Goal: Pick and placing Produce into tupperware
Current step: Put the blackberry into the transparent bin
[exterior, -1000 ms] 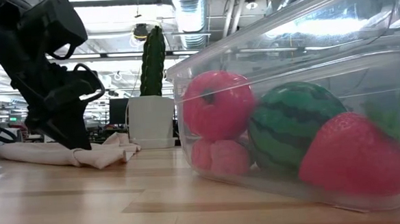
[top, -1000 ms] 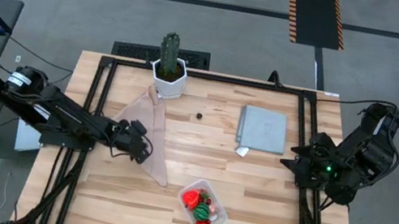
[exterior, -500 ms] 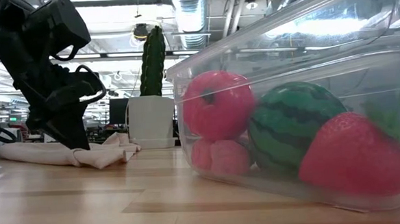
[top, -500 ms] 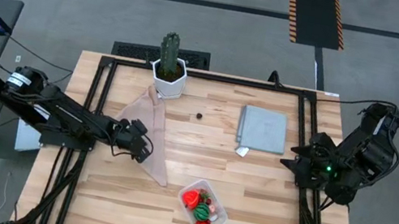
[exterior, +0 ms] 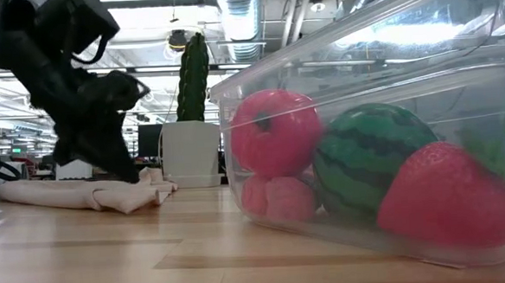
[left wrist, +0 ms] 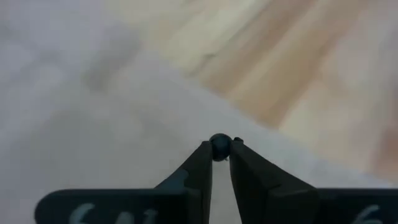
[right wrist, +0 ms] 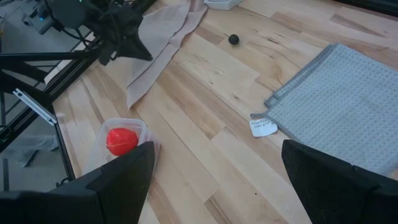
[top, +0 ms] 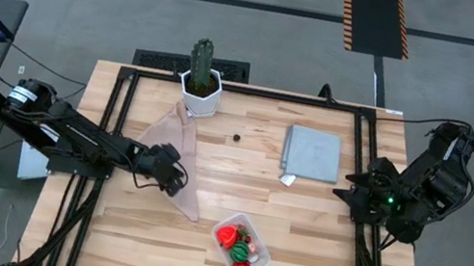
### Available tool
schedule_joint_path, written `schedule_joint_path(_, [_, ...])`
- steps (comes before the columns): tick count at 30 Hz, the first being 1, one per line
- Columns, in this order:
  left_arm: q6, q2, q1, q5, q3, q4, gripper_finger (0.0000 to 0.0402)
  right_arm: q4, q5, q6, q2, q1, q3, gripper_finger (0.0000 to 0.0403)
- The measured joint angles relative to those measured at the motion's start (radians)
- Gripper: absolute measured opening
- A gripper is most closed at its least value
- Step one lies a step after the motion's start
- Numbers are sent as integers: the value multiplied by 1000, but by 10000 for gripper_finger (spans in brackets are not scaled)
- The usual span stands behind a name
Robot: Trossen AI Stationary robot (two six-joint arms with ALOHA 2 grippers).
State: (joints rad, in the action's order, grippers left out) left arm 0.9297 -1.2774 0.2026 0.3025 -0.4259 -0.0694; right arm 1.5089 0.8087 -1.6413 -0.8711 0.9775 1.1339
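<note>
My left gripper (top: pixel 178 178) hovers over a beige cloth (top: pixel 179 142) left of the table's middle, shut on a small dark berry (left wrist: pixel 219 147); it also shows in the low view (exterior: pixel 126 170). The clear tupperware (top: pixel 241 246) stands near the front edge. It holds a red tomato-like piece (exterior: pixel 274 132), a green striped ball (exterior: pixel 370 157), a strawberry (exterior: pixel 450 196) and pink berries. A second dark berry (top: pixel 236 137) lies on the bare wood, and also shows in the right wrist view (right wrist: pixel 233 39). My right gripper (right wrist: pixel 217 180) is open and empty at the table's right edge (top: pixel 348 194). My left gripper pinches the dark berry (left wrist: pixel 219 147) between the free ends of its two fingers (left wrist: pixel 199 168). The fingers slant down from the table's left side. The berry is lifted clear, above the beige cloth.
A tall green cactus in a white pot (top: pixel 200 78) stands at the far edge behind the cloth. A flat grey mat (top: pixel 312 152) with a white tag lies at the right. Bare wood lies between the cloth, the mat and the tupperware.
My left gripper has moved a little toward the table's right edge, nearer the tupperware, still over the cloth, and has shut on the berry. My right arm has kept still.
</note>
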Motion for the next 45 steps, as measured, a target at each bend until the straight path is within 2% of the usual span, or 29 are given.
schedule_joint_path(9, [-33,0,30,-107,0,385,40,0,0,0,0,0,0,372])
schedule_joint_path(15, [-42,0,53,-114,0,557,40,0,0,0,0,0,0,372])
schedule_joint_path(20, [-47,-20,71,-97,-30,565,41,0,0,0,0,0,0,372])
schedule_joint_path(25, [-98,-157,105,-128,-139,622,41,0,0,0,0,0,0,372])
schedule_joint_path(35, [-272,-503,140,-348,-488,625,41,0,0,0,0,0,0,372])
schedule_joint_path(39, [-303,-565,139,-389,-572,558,42,0,0,0,0,0,0,372])
schedule_joint_path(45, [-352,-592,133,-356,-611,461,71,0,0,0,0,0,0,372])
